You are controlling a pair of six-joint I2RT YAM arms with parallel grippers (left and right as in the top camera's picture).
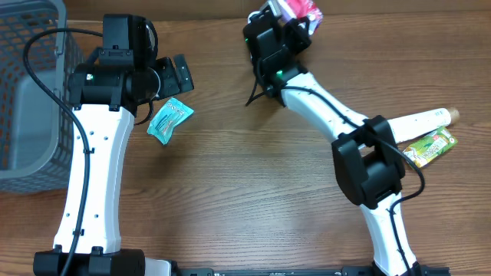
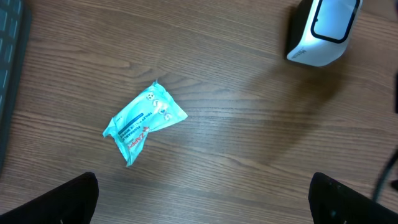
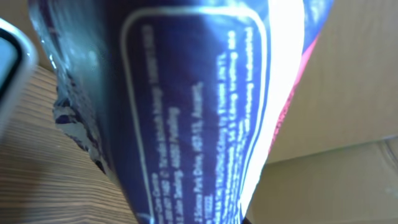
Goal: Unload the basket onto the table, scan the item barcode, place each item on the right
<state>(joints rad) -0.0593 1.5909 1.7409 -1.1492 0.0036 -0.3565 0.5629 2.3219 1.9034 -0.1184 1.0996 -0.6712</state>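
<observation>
My right gripper [image 1: 298, 21] is at the far edge of the table, shut on a dark blue and pink snack packet [image 1: 305, 11]. In the right wrist view the packet [image 3: 193, 106] fills the frame, its white small print facing the camera, and it hides my fingers. The white barcode scanner [image 2: 322, 28] with a dark window stands just beside the packet, and its edge [image 3: 11, 59] shows at the left. My left gripper [image 1: 175, 80] hangs open over the table with nothing between its fingers [image 2: 69, 200]. A teal packet [image 1: 169, 119] lies just below it.
A grey basket [image 1: 31, 100] stands at the left edge. A white tube [image 1: 426, 119] and a green pouch [image 1: 430, 147] lie at the right. The teal packet [image 2: 144, 122] lies flat on the wooden tabletop [image 1: 253, 184].
</observation>
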